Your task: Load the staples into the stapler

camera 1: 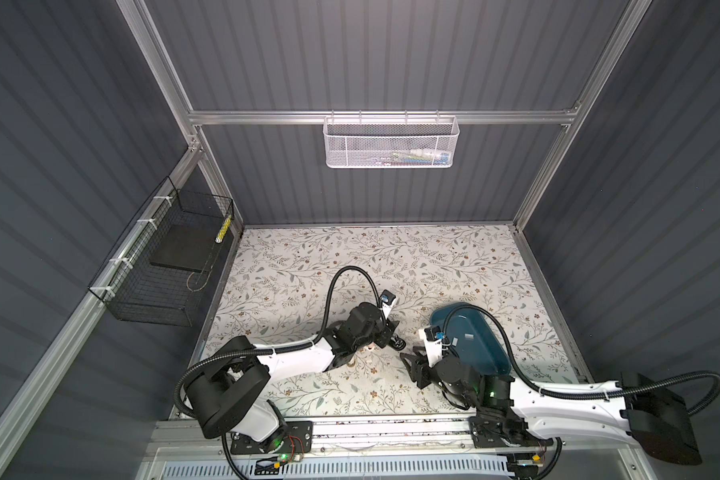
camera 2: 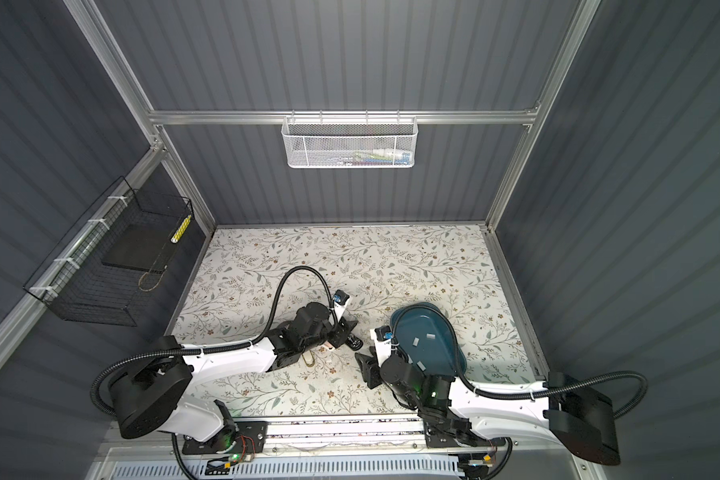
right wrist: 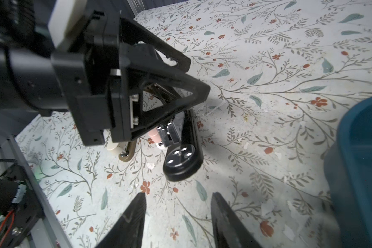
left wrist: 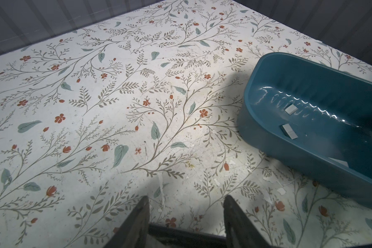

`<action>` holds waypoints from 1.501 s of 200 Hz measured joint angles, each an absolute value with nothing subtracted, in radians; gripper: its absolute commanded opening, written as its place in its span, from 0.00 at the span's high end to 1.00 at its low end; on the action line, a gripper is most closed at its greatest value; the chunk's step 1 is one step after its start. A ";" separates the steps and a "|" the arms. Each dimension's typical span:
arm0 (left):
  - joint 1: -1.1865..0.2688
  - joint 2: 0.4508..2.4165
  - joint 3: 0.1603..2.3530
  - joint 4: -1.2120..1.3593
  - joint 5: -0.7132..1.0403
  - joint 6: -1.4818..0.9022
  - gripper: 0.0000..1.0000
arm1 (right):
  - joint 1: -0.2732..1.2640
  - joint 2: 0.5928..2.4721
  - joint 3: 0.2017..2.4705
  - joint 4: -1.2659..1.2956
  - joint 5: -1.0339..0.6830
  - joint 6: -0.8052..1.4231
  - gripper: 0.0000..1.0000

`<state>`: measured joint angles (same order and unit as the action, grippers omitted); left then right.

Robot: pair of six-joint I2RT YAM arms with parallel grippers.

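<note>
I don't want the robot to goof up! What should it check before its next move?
1. The right gripper is open and empty: ok.
2. The pale grey metal staple strips lie in the teal oval plastic tray: ok.
3. The tray sits beside the right gripper: ok.
4. The left gripper holds the black stapler: looks ok; it fills the gap between the fingers.
5. The stapler is opened for loading: cannot tell; the left gripper hides most of it.

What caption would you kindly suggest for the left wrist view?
Left gripper over floral tabletop, near teal tray holding loose staple strips.
</note>
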<state>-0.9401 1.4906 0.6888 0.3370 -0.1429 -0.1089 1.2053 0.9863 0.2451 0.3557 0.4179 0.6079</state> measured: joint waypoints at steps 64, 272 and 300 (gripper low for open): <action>-0.950 1.491 0.683 0.349 -0.157 -0.109 0.45 | 1.203 1.134 0.324 0.323 0.450 0.686 0.56; -0.965 1.504 0.667 0.355 -0.129 -0.110 0.26 | 1.157 1.258 0.356 0.292 0.438 0.776 0.66; -0.966 1.517 0.661 0.357 -0.076 -0.124 0.19 | 1.157 1.284 0.352 0.309 0.434 0.789 0.67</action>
